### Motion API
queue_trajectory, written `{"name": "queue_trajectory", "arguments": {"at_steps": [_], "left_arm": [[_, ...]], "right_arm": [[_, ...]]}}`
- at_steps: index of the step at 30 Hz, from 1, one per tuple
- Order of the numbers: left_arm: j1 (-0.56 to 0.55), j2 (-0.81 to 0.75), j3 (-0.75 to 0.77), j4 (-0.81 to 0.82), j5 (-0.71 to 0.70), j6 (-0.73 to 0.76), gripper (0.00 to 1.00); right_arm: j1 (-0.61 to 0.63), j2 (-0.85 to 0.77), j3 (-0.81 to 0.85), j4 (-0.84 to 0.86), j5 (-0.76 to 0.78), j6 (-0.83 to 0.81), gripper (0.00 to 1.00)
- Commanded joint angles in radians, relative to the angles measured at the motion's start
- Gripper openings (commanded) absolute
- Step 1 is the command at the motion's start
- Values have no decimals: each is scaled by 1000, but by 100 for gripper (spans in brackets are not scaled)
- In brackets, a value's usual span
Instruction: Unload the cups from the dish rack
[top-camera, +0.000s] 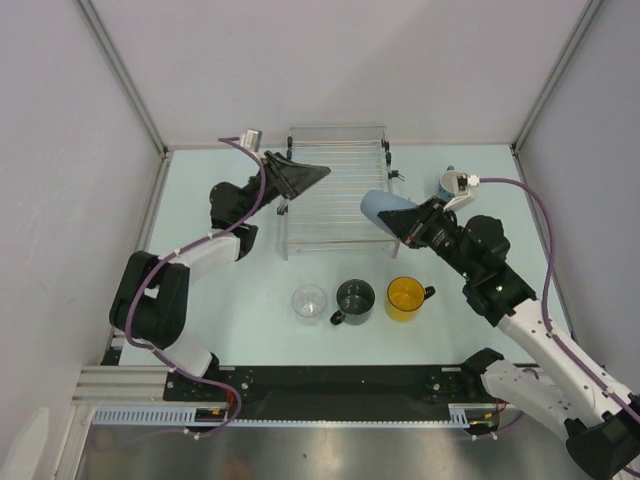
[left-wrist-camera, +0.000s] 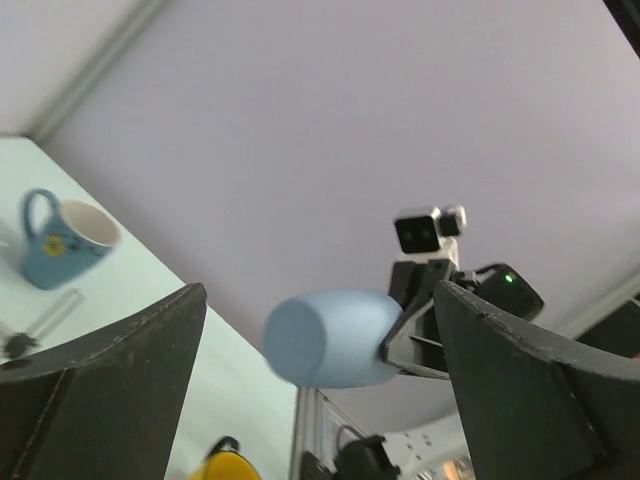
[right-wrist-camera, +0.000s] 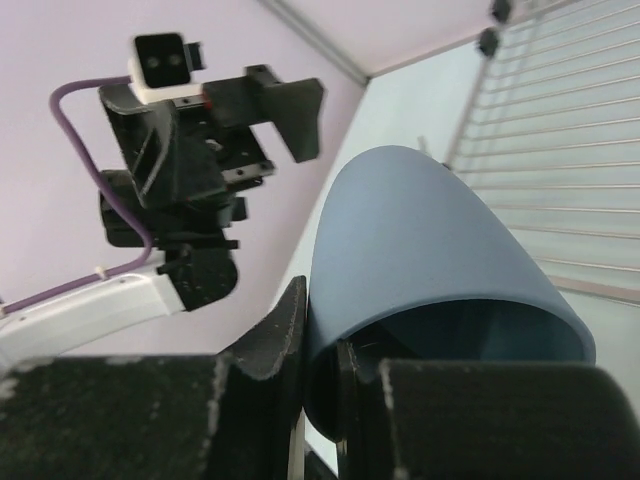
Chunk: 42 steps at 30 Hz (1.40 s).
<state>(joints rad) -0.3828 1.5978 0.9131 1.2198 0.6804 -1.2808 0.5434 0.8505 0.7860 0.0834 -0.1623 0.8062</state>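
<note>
Rim pinched by the right gripper (top-camera: 408, 222), the pale blue cup (top-camera: 383, 208) is held on its side over the near right corner of the dish rack (top-camera: 335, 195), up off the table (top-camera: 250, 330). Its long axis runs roughly left to right, angled a little toward the far side. The closed, rounded bottom points left across the rack's bars, and the open mouth faces right, back toward the wrist. In the right wrist view one finger (right-wrist-camera: 275, 335) presses the outside of the cup's wall while the other sits inside the mouth, so the jaws are clamped on the rim.

The left gripper (top-camera: 303, 180) hovers at the rack's left rail with its fingers spread wide, grasping nothing. Its own camera looks across the rack and sees the cup's bottom between those two fingers.

The blue mug (top-camera: 453, 185) stands on the table just right of the rack, on the far side of the right wrist and partly hidden by the wrist camera. Three more stand in a row on the near side of the rack. The clear glass (top-camera: 309, 303) is on the left. The dark grey mug (top-camera: 354, 300) is in the middle, handle turned near-left. The yellow mug (top-camera: 405, 298) is on the right, handle pointing right, and it is the one nearest the held cup, with the right arm passing just to its right.
</note>
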Motion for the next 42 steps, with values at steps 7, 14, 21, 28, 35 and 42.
{"name": "queue_trajectory", "arguments": {"at_steps": [7, 14, 21, 28, 35, 42], "left_arm": [[116, -41, -98, -302, -142, 205, 100], [73, -137, -46, -805, -312, 400, 100], [64, -197, -11, -1022, -384, 474, 100], [50, -220, -6, -1105, -417, 512, 100], [24, -176, -10, -1135, -424, 498, 100], [1, -144, -10, -1145, -435, 500, 100]], "right_arm": [[-131, 83, 353, -445, 444, -147, 0], [-292, 669, 1130, -1062, 607, -68, 0], [-324, 1257, 1992, -1541, 557, -7, 0], [-347, 1148, 1605, -1386, 630, 4, 0], [-372, 1203, 1690, -1424, 658, -30, 0], [-422, 1230, 1649, -1410, 630, -32, 0]]}}
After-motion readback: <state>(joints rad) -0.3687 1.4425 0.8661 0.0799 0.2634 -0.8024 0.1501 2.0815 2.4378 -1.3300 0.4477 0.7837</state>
